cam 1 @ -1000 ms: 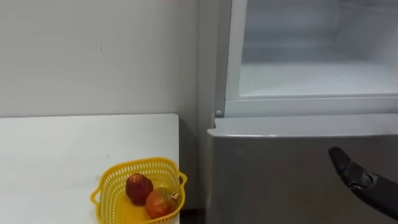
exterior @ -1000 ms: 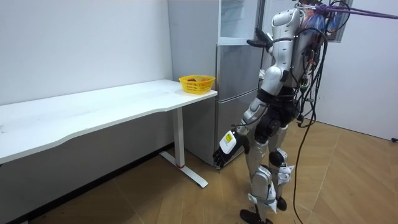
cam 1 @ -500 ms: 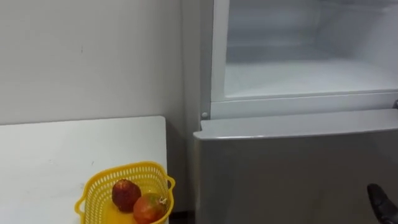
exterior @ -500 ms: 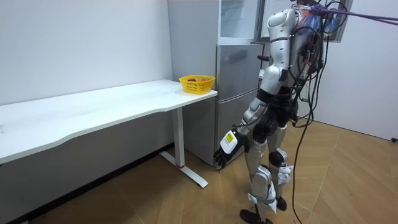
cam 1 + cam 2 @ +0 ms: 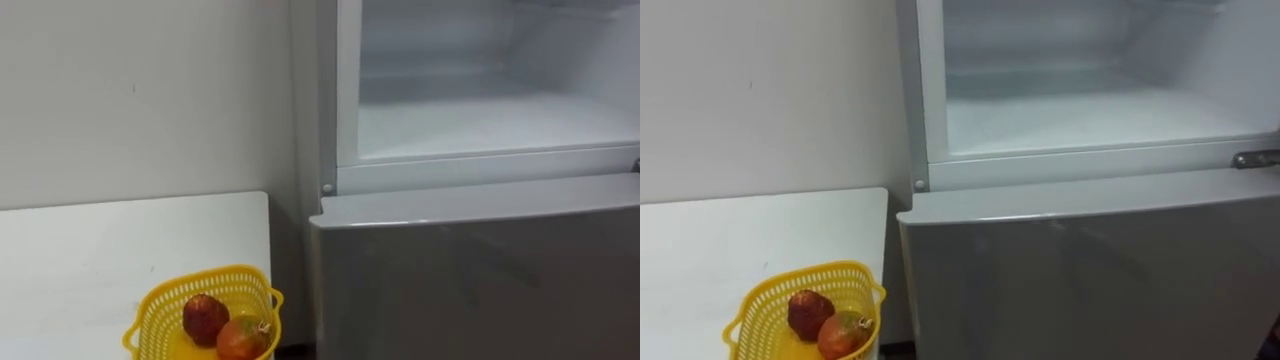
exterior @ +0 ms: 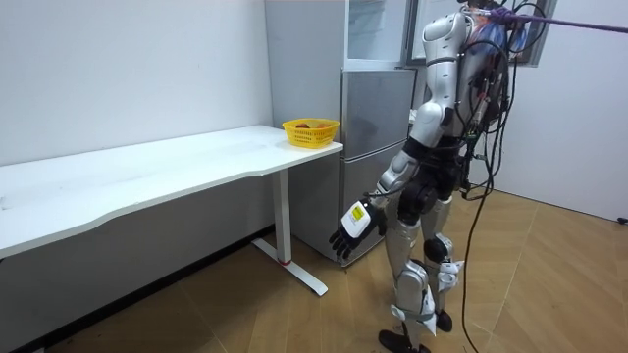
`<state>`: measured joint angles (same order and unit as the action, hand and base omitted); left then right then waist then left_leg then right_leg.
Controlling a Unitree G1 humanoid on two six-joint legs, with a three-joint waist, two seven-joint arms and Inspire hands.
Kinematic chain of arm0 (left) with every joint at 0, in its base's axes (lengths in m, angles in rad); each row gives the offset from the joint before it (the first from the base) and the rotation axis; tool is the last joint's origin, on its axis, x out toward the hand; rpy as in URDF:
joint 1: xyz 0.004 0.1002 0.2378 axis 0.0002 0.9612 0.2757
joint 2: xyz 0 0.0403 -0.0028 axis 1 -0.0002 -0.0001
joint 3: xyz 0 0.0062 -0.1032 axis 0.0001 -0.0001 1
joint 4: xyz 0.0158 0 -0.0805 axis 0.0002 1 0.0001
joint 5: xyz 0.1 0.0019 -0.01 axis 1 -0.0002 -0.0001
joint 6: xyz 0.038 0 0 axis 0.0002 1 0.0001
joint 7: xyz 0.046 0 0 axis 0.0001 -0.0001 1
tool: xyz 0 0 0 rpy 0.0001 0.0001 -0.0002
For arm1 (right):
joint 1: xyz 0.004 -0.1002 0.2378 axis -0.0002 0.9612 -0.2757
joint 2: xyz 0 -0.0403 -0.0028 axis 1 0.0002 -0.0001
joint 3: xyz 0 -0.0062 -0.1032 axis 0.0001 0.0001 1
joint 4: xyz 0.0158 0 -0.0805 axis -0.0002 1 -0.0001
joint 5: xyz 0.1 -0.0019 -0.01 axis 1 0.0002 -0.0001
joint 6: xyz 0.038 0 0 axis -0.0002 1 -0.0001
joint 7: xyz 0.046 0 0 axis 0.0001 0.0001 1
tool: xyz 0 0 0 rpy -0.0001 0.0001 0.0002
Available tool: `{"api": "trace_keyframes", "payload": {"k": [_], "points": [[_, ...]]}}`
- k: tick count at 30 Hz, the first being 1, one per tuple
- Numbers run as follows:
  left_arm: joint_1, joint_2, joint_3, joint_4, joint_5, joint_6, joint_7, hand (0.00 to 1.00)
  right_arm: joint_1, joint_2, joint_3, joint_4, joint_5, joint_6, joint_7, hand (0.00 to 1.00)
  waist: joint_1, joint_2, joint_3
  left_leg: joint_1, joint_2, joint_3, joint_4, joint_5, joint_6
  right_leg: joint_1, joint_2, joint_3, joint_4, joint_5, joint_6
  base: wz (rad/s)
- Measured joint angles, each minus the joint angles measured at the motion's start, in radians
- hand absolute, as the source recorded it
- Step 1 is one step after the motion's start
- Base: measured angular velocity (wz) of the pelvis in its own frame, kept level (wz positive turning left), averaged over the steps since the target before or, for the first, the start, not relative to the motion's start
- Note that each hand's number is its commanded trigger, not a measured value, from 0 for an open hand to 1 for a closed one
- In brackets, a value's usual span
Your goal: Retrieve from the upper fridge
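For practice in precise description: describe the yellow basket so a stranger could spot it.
Find the grey fridge; a white table stands to its left. On the table corner nearest it sits the yellow basket, latticed, holding two reddish fruits amid plain white and grey.

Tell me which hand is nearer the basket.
Left. The left hand hangs low, below the basket and to the room view's right of it. The right hand is hidden behind the body.

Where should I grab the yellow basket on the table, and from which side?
Probably by the flared lip on the yellow basket, on its rim nearest the fridge, coming from above: that lip juts outward, and the two fruits fill the middle.
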<state>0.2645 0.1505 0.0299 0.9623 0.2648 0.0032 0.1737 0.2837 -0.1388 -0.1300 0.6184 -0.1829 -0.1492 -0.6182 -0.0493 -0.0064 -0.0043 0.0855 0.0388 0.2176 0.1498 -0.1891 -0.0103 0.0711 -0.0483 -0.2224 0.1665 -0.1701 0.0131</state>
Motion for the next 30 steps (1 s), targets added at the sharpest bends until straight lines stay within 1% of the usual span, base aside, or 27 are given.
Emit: {"api": "trace_keyframes", "payload": {"k": [2, 5, 7, 9, 11, 12, 13, 14, 15, 16, 17, 18, 20, 21, 23, 24, 26, 30], "points": [[-0.011, -0.013, 0.003, 0.002, -0.024, -0.001, 0.000, 0.00, -0.015, 0.020, 0.006, 0.081, 0.006, 0.012, 0.028, 0.00, 0.000, 0.002, -0.0001, 0.002, -0.001, 0.000, -0.001, 0.000, 0.000, 0.000, -0.001, 0.001, 0.000, -0.001, 0.001, 0.00], [-0.014, -0.024, 0.007, 0.008, -0.036, -0.002, 0.000, 0.00, -0.032, 0.021, 0.010, 0.173, 0.028, 0.031, 0.065, 0.00, 0.002, 0.001, 0.0004, 0.006, -0.002, 0.000, -0.004, 0.000, 0.000, 0.003, -0.001, 0.003, 0.000, -0.001, 0.001, 0.00], [-0.017, -0.025, 0.010, 0.008, -0.026, -0.004, -0.002, 0.00, -0.031, 0.020, 0.012, 0.198, 0.024, 0.037, 0.090, 0.00, 0.003, -0.001, 0.0008, 0.006, -0.001, -0.001, -0.004, 0.000, 0.000, 0.001, -0.001, 0.003, -0.001, -0.002, 0.001, 0.00], [-0.015, -0.024, 0.014, 0.010, -0.008, -0.004, -0.005, 0.00, -0.035, 0.019, 0.012, 0.230, 0.024, 0.039, 0.141, 0.00, 0.003, -0.003, 0.0017, 0.006, 0.000, -0.001, -0.004, 0.000, 0.000, 0.000, 0.001, 0.004, -0.010, -0.002, 0.001, 0.00], [-0.002, -0.025, 0.025, 0.011, -0.002, -0.002, -0.013, 0.00, -0.042, 0.016, 0.020, 0.286, 0.023, 0.044, 0.225, 0.00, 0.005, -0.005, 0.0023, 0.007, 0.000, -0.001, -0.005, 0.000, 0.000, 0.007, 0.002, 0.009, -0.014, -0.001, 0.000, 0.00], [0.001, -0.024, 0.028, 0.012, 0.004, 0.000, -0.013, 0.00, -0.047, 0.013, 0.028, 0.309, 0.023, 0.049, 0.245, 0.00, 0.006, -0.006, 0.0028, 0.011, 0.000, -0.002, -0.005, 0.000, 0.000, 0.012, 0.003, 0.009, -0.014, -0.001, 0.000, 0.00], [0.003, -0.024, 0.035, 0.018, 0.015, 0.003, -0.014, 0.00, -0.053, 0.007, 0.049, 0.354, 0.023, 0.063, 0.287, 0.00, 0.013, -0.007, 0.0021, 0.014, 0.000, -0.004, -0.006, -0.001, -0.001, 0.018, 0.003, 0.008, -0.015, -0.001, 0.000, 0.00], [0.000, -0.024, 0.042, 0.022, 0.027, 0.010, -0.014, 0.00, -0.064, 0.005, 0.064, 0.404, 0.023, 0.078, 0.326, 0.00, 0.024, -0.009, 0.0028, 0.014, 0.000, -0.006, -0.005, -0.001, -0.001, 0.018, 0.002, 0.006, -0.015, -0.001, 0.000, 0.04], [-0.003, -0.024, 0.045, 0.022, 0.033, 0.014, -0.014, 0.00, -0.071, 0.004, 0.070, 0.428, 0.022, 0.086, 0.343, 0.00, 0.027, -0.010, 0.0030, 0.013, 0.000, -0.008, -0.005, -0.001, -0.001, 0.017, 0.002, 0.003, -0.015, -0.001, 0.000, 0.06], [-0.003, -0.024, 0.046, 0.022, 0.034, 0.023, -0.014, 0.00, -0.082, 0.004, 0.077, 0.469, 0.020, 0.102, 0.376, 0.00, 0.031, -0.013, 0.0014, 0.012, -0.001, -0.011, -0.005, -0.001, -0.001, 0.018, 0.001, 0.001, -0.015, -0.001, 0.000, 0.07], [0.000, -0.023, 0.046, 0.022, 0.033, 0.033, -0.014, 0.00, -0.092, 0.004, 0.088, 0.497, 0.015, 0.120, 0.401, 0.00, 0.032, -0.012, 0.0013, 0.013, -0.002, -0.015, -0.005, -0.001, -0.001, 0.019, 0.000, 0.000, -0.015, -0.001, 0.000, 0.06], [0.001, -0.023, 0.045, 0.022, 0.034, 0.039, -0.015, 0.00, -0.097, 0.004, 0.090, 0.511, 0.014, 0.126, 0.413, 0.00, 0.031, -0.012, 0.0014, 0.013, -0.002, -0.015, -0.005, -0.001, -0.001, 0.021, 0.000, -0.001, -0.015, -0.002, 0.001, 0.04], [0.004, -0.023, 0.045, 0.029, 0.039, 0.059, -0.022, 0.00, -0.106, 0.004, 0.105, 0.533, 0.000, 0.152, 0.457, 0.00, 0.030, -0.009, 0.0042, 0.015, -0.003, -0.017, -0.001, -0.001, -0.001, 0.032, 0.000, -0.002, -0.015, -0.002, 0.001, 0.02], [0.005, -0.023, 0.045, 0.032, 0.046, 0.064, -0.025, 0.00, -0.107, 0.004, 0.109, 0.539, -0.009, 0.155, 0.466, 0.00, 0.030, -0.009, 0.0043, 0.015, -0.003, -0.017, 0.001, -0.001, -0.001, 0.033, -0.001, -0.002, -0.015, -0.002, 0.001, 0.03], [0.007, -0.024, 0.043, 0.034, 0.075, 0.082, -0.032, 0.00, -0.108, 0.004, 0.111, 0.540, -0.055, 0.175, 0.497, 0.00, 0.030, -0.009, 0.0058, 0.016, -0.002, -0.017, 0.004, -0.001, -0.001, 0.031, -0.001, -0.004, -0.016, -0.002, 0.001, 0.04], [0.007, -0.024, 0.043, 0.034, 0.081, 0.085, -0.032, 0.00, -0.107, 0.004, 0.111, 0.540, -0.067, 0.179, 0.503, 0.00, 0.030, -0.010, 0.0060, 0.016, -0.002, -0.018, 0.004, -0.001, -0.001, 0.030, -0.001, -0.004, -0.015, -0.002, 0.001, 0.00], [0.004, -0.023, 0.041, 0.034, 0.085, 0.100, -0.032, 0.00, -0.107, 0.003, 0.117, 0.540, -0.101, 0.201, 0.518, 0.00, 0.029, -0.009, 0.0064, 0.015, -0.003, -0.024, 0.004, -0.001, 0.000, 0.028, -0.002, -0.006, -0.014, -0.006, 0.001, 0.04], [0.003, -0.021, 0.023, 0.040, 0.081, 0.116, -0.033, 0.00, -0.110, -0.002, 0.130, 0.540, -0.090, 0.217, 0.536, 0.00, 0.028, -0.009, 0.0065, 0.014, -0.003, -0.028, 0.002, -0.002, 0.001, 0.028, -0.001, -0.009, -0.013, -0.006, 0.001, 0.02]]}}
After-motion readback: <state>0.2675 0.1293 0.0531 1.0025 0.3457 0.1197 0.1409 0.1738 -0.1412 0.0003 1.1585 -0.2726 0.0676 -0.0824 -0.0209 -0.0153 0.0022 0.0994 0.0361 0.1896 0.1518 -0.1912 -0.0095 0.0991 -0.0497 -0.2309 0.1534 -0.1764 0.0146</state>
